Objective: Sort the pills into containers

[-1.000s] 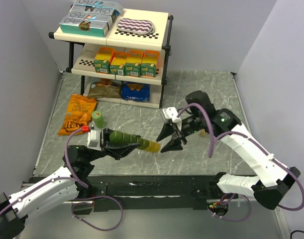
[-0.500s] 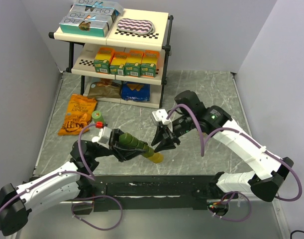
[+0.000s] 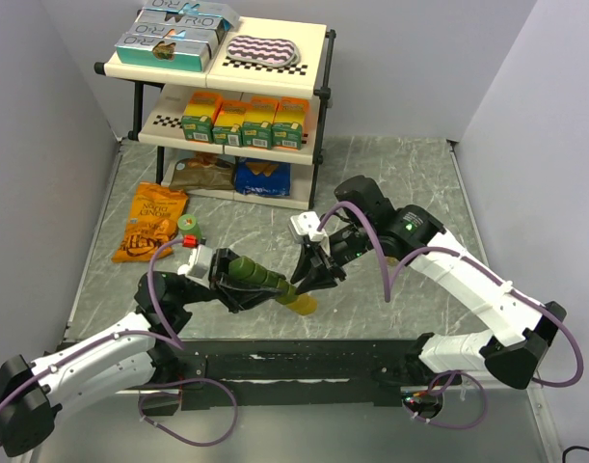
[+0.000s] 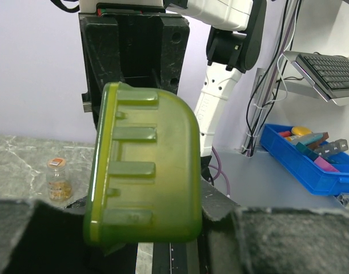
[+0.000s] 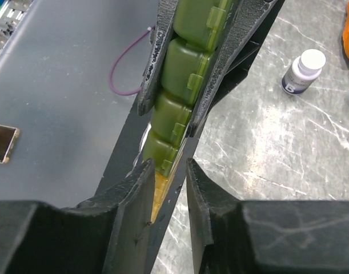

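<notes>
While left gripper (image 3: 233, 280) is clamping strip (image 3: 270, 282), right gripper (image 5: 166, 169) is straddling its yellow end, closure indeterminate; prising open is likely coming next.

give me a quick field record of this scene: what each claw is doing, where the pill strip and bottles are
strip: in the air over the front edge of the table, visible lids shut
left claw: shut on the strip's dark green end
right claw: fingers either side of the yellow end; contact unclear
white-capped bottle: upright on the table
green bottle: standing beside the snack bag
</notes>
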Action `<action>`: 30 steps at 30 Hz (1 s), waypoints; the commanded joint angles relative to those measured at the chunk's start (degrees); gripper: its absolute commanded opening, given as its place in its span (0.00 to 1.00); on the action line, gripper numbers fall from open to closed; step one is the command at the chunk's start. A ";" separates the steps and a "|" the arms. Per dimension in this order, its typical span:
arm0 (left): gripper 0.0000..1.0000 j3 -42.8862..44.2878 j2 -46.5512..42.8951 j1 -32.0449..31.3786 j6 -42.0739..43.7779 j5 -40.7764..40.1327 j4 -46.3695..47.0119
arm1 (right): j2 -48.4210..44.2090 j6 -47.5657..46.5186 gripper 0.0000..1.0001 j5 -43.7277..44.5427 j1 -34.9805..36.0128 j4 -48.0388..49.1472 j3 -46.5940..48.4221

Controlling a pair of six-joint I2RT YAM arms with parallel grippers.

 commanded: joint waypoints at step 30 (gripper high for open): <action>0.01 -2.77 4.71 -0.01 -14.14 -5.41 33.73 | 1.24 13.56 0.00 31.74 1.97 20.04 -2.63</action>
